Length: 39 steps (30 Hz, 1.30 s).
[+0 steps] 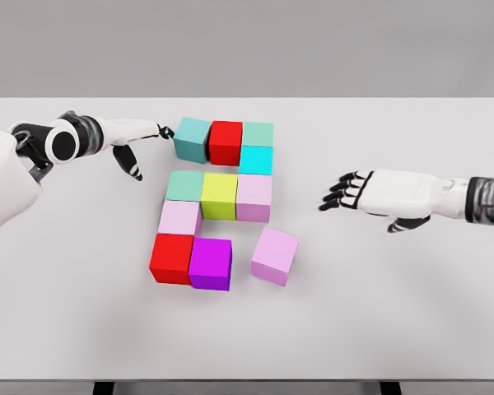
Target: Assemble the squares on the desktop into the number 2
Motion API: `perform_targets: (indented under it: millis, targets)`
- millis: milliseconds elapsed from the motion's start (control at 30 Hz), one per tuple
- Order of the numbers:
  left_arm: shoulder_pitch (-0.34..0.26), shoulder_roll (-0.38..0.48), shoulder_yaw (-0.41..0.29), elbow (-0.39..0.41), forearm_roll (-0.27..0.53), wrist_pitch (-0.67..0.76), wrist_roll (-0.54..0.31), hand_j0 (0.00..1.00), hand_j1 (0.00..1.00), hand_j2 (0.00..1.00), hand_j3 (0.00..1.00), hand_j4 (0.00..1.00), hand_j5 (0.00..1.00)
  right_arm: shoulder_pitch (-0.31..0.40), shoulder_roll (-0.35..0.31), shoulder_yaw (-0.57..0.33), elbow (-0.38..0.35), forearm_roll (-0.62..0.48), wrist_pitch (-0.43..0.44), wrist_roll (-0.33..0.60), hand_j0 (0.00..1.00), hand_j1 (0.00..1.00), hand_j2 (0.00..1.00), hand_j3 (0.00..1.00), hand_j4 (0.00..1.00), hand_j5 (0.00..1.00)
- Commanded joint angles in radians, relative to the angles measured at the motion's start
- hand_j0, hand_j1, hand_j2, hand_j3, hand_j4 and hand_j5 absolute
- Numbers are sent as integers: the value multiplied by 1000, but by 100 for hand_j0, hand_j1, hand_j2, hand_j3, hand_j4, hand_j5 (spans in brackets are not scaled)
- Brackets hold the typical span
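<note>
Nearest on the white table point(82, 329) sits the bottom row of the figure: a red cube point(171, 258) touching a purple cube point(211, 263) on its right. Just right of these, apart and turned slightly askew, lies a loose lilac cube point(275, 256), not joined to the rest.

Behind the red cube stands a pale pink cube point(180, 218). Farther back runs the middle row: a muted green cube point(185, 186), a yellow-green cube point(219, 196) and a lilac-pink cube point(254, 198), packed side by side.

The right hand point(370, 196) hovers over the table well to the right of this row, palm down, fingers spread and pointing left, holding nothing; the loose lilac cube lies nearer and to its left.

Behind the lilac-pink cube is a cyan cube point(256, 160). The far row holds a teal cube point(192, 138), a second red cube point(226, 141) and a pale green cube point(258, 133). The left hand point(136, 136) reaches in from the left, fingers extended with the fingertips at the teal cube's left face, grasping nothing.
</note>
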Motion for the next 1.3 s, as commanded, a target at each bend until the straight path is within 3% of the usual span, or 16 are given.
perform_targets:
  millis: [0, 300, 767, 900, 967, 1067, 1267]
  targets:
    - [0, 4, 1, -3, 1, -3, 0, 93, 93, 93, 93, 93, 93, 0, -6, 18, 0, -5, 3, 0, 100, 100, 100, 100, 100, 100]
    - [9, 24, -1, -38, 1, -31, 0, 97, 97, 97, 97, 97, 97, -5, 26, 127, -5, 0, 3, 0, 100, 100, 100, 100, 100, 100]
    - [15, 51, 2, -69, 5, -38, 0, 100, 100, 100, 100, 100, 100, -12, 75, 139, -21, -3, 3, 0, 100, 100, 100, 100, 100, 100]
    - [11, 165, 22, -66, 69, -49, 0, 100, 100, 100, 100, 100, 100, -14, 80, 156, -34, -3, 3, 0, 100, 100, 100, 100, 100, 100]
    - [15, 194, 34, -60, 123, -152, 0, 100, 100, 100, 100, 100, 100, -15, 83, 164, -38, -2, 3, 0, 100, 100, 100, 100, 100, 100]
    - [15, 212, 36, -43, 133, -284, 0, 100, 100, 100, 100, 100, 100, -15, 83, 165, -40, -2, 3, 0, 100, 100, 100, 100, 100, 100]
    - [17, 208, 34, -35, 135, -350, 0, 100, 100, 100, 100, 100, 100, -15, 89, 167, -58, -2, 3, 0, 100, 100, 100, 100, 100, 100]
